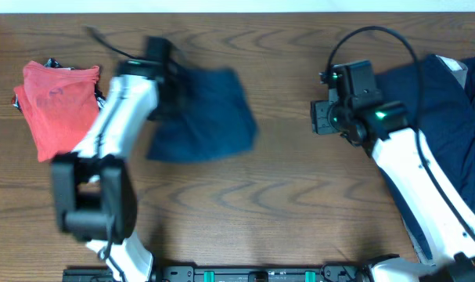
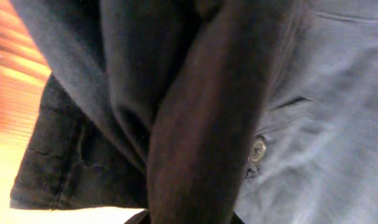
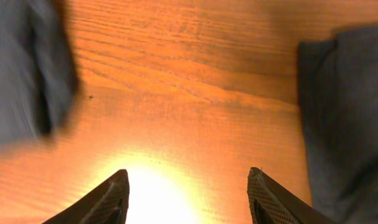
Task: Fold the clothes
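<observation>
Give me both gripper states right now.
Left gripper: closed on the navy shorts.
Right gripper: open, empty, above the table.

A red garment (image 1: 57, 106) lies neatly folded at the far left of the worktop (image 1: 284, 196), with a bit of dark-and-white patterned cloth peeking out along its left and right edges. The worktop is brown wood with bold, wavy grain running across it, and in the right wrist view it (image 3: 195, 93) glows orange under a bright glare low in the frame.
</observation>
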You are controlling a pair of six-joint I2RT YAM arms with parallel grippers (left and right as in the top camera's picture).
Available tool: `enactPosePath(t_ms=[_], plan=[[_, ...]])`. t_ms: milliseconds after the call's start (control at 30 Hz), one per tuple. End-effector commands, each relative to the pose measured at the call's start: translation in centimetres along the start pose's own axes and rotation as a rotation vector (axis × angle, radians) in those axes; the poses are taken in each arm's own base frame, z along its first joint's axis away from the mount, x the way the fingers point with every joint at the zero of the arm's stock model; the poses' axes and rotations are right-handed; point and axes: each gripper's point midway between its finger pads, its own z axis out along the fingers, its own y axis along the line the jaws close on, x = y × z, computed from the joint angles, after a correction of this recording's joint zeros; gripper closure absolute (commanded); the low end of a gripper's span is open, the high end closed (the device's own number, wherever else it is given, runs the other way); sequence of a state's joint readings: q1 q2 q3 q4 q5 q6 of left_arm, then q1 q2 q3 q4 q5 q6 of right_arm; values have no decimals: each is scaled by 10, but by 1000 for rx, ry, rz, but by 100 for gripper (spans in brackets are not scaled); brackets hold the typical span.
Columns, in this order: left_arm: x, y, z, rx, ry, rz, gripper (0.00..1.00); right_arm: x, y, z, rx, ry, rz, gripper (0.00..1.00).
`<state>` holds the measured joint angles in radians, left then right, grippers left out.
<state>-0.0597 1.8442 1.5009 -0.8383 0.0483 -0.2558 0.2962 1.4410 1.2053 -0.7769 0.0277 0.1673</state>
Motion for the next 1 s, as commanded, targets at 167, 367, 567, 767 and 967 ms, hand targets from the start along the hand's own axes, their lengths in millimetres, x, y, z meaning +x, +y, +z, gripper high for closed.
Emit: enactPosePath(t_ms=[167,367,567,767,967], plan=[[-90,124,-89,-200,-400,-151,94,4,-6,-10,15,9,0,41],[-107,192,-99,-261,-487,-285,94,6,-6,-10,16,17,-1,41],[-103,238,-104,-309,-499,-371,94,9,-6,-10,18,29,-1,41],[-95,260,-107,-330,-490,-423,74,10,-7,-10,19,32,-1,41],[-87,272,-107,-329,-484,-514,4,11,-7,-10,20,36,-1,40]])
